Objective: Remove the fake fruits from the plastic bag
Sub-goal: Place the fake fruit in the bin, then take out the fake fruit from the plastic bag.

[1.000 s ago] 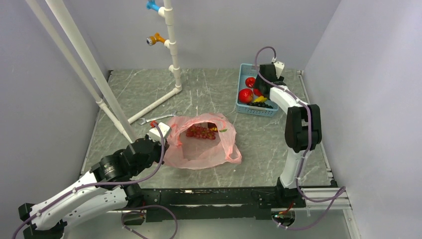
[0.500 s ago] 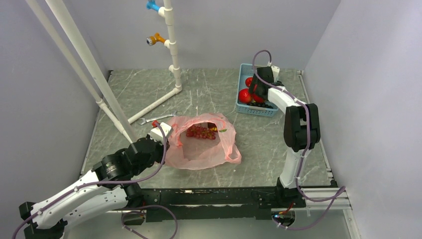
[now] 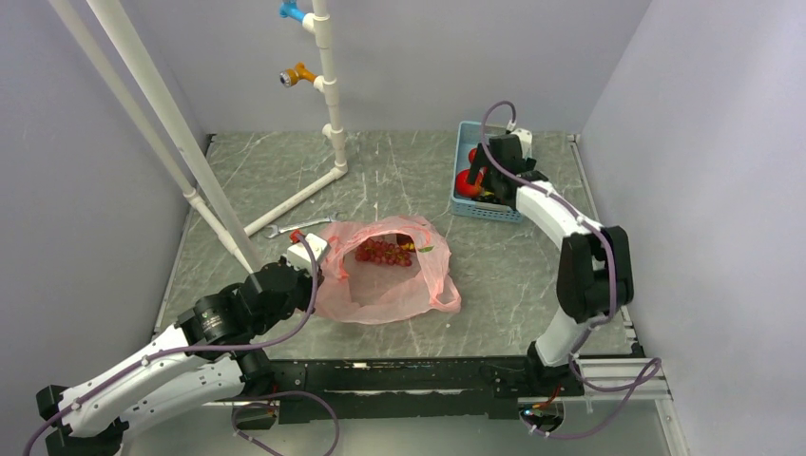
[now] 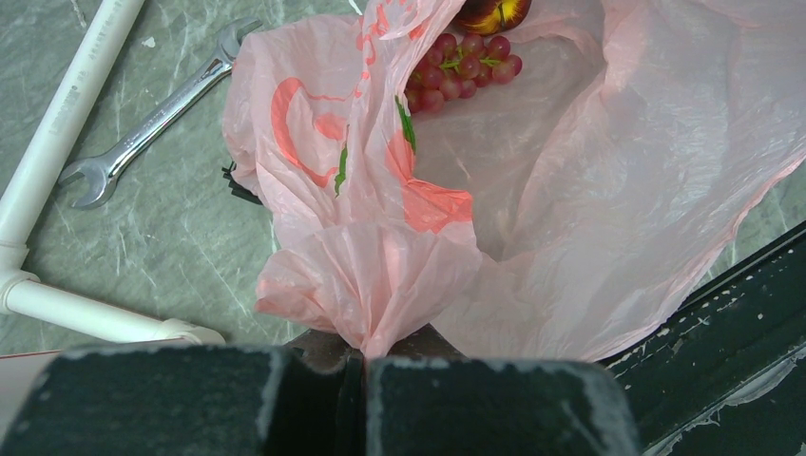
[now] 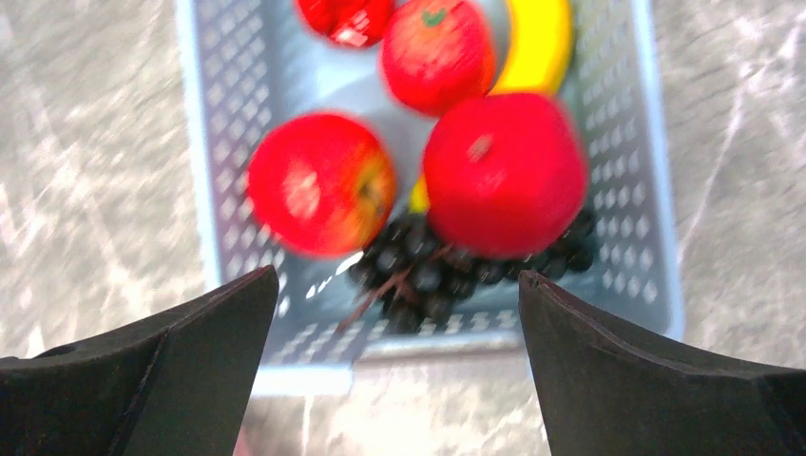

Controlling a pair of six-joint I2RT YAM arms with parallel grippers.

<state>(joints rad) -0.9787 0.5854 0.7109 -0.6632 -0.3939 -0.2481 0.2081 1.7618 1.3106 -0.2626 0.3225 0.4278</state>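
Observation:
The pink plastic bag point(image 3: 390, 275) point(image 4: 570, 171) lies open in the middle of the table. Inside it sit a bunch of reddish grapes point(image 3: 383, 252) point(image 4: 461, 62) and a darker red-brown fruit point(image 4: 494, 11). My left gripper point(image 3: 318, 266) point(image 4: 364, 356) is shut on a bunched fold of the bag's left edge. At the back right, my right gripper point(image 3: 478, 182) point(image 5: 396, 285) hangs open and holds nothing, above the near end of a blue basket point(image 3: 466, 133) point(image 5: 661, 237). Several glossy red fake fruits point(image 5: 318, 185) lie in that basket, the largest point(image 5: 504, 171) on the right.
A yellow banana point(image 5: 537, 43) and a black grape bunch point(image 5: 428, 275) share the basket. A steel wrench point(image 3: 299, 226) point(image 4: 152, 128) lies just left of the bag. A white pipe frame point(image 3: 328, 123) point(image 4: 57, 104) stands behind it. Walls close in the table.
My right gripper has opened wider and drawn back toward the basket's near-left side, its elbow swinging toward the near right. The left gripper and the bag have not moved.

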